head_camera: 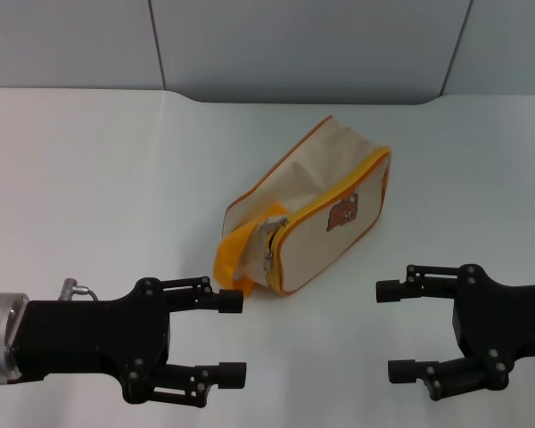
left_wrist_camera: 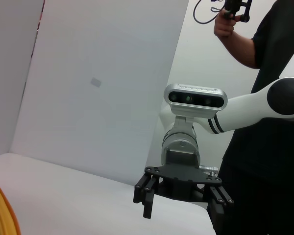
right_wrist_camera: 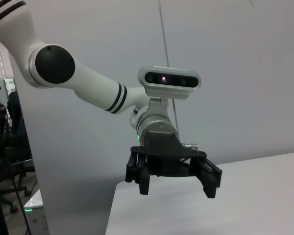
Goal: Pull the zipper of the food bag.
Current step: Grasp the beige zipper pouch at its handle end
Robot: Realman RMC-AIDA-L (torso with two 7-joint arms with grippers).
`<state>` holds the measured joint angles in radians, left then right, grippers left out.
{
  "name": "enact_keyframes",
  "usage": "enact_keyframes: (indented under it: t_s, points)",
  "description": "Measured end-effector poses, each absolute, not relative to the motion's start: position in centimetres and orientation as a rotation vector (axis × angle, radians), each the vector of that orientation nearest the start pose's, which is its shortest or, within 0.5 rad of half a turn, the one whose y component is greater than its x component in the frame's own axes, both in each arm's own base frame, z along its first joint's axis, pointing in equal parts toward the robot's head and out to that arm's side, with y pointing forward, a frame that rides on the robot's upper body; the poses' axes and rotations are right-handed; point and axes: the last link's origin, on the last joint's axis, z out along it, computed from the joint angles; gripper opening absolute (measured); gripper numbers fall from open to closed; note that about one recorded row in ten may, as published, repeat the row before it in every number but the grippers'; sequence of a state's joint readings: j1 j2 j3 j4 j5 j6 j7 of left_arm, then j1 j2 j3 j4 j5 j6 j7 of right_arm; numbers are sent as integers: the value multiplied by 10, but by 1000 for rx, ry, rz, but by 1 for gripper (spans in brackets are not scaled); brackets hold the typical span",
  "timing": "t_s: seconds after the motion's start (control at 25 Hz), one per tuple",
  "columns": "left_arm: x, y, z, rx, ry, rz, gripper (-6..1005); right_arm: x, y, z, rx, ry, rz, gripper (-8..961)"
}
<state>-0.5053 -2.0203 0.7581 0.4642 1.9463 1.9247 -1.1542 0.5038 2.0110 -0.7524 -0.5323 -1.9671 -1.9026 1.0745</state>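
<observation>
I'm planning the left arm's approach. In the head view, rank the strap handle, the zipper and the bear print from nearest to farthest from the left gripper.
From the left gripper:
1. Strap handle, at the food bag's near left end.
2. Zipper, just right of the strap.
3. Bear print, farther right on the bag's side.

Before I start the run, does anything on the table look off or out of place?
Nothing is spilled or damaged. The food bag lies on its side at an angle, its zipper end toward the robot, with the strap handle flopped beside it. The left gripper and right gripper are open, touching nothing.
</observation>
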Motion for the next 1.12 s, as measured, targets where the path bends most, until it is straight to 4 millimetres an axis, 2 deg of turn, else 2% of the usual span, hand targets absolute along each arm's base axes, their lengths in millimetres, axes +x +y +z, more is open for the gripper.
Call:
enact_keyframes:
  t_s: [0.64, 0.84, 1.12]
  points:
    - [-254, 267, -4, -3006, -402, -1055, 814, 257, 274, 6, -3001, 192, 950, 827]
    - [-258, 277, -21, -2941, -460, -966, 815, 262, 272, 9, -2989, 209, 943, 826]
    - [-261, 308, -52, -2828, -566, -764, 814, 269, 266, 10, -2974, 240, 941, 825]
